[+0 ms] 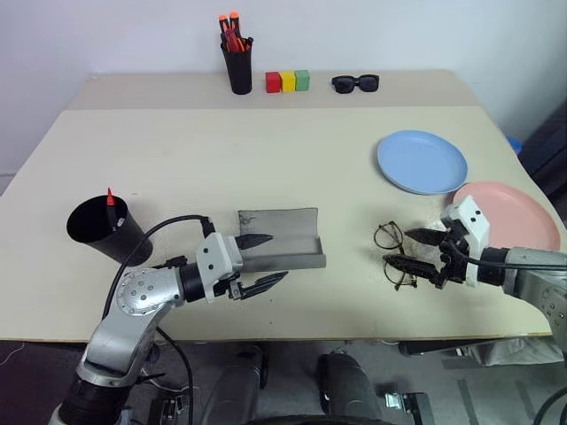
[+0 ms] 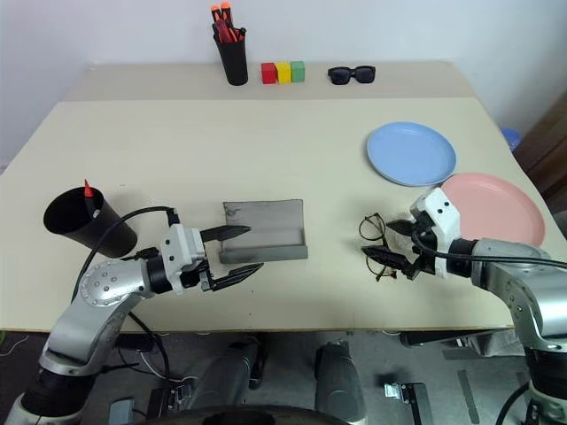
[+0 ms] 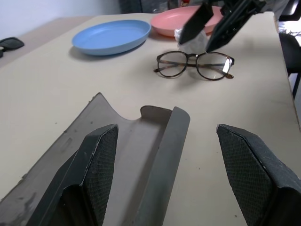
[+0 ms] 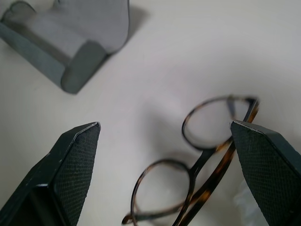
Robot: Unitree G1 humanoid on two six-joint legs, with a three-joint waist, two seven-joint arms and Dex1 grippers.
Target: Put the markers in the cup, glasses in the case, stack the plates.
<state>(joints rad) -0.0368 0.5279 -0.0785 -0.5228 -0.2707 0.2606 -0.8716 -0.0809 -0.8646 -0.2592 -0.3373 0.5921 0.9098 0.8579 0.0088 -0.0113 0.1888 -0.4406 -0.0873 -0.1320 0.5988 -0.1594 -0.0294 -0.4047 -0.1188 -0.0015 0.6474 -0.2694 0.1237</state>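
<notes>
Head view: the cup (image 1: 99, 232) at nine o'clock is holding a marker (image 1: 111, 198); the plates (image 1: 422, 161) are lying unstacked at two o'clock. Left wrist view: the left gripper (image 3: 176, 176) is standing spread by the open case (image 3: 117, 155). Right wrist view: the right gripper (image 4: 164, 174) is straddling the glasses (image 4: 197, 165), fully spread, not yet pinching.

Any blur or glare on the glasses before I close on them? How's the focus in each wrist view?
Right wrist view: glasses and claw fingers slightly soft, soft shadow under the lenses, no glare. Left wrist view: glasses sharp, a small glint at one lens edge; the open case reads clearly. Head views: even light, faint shadows, the tabletop free of hotspots.
</notes>
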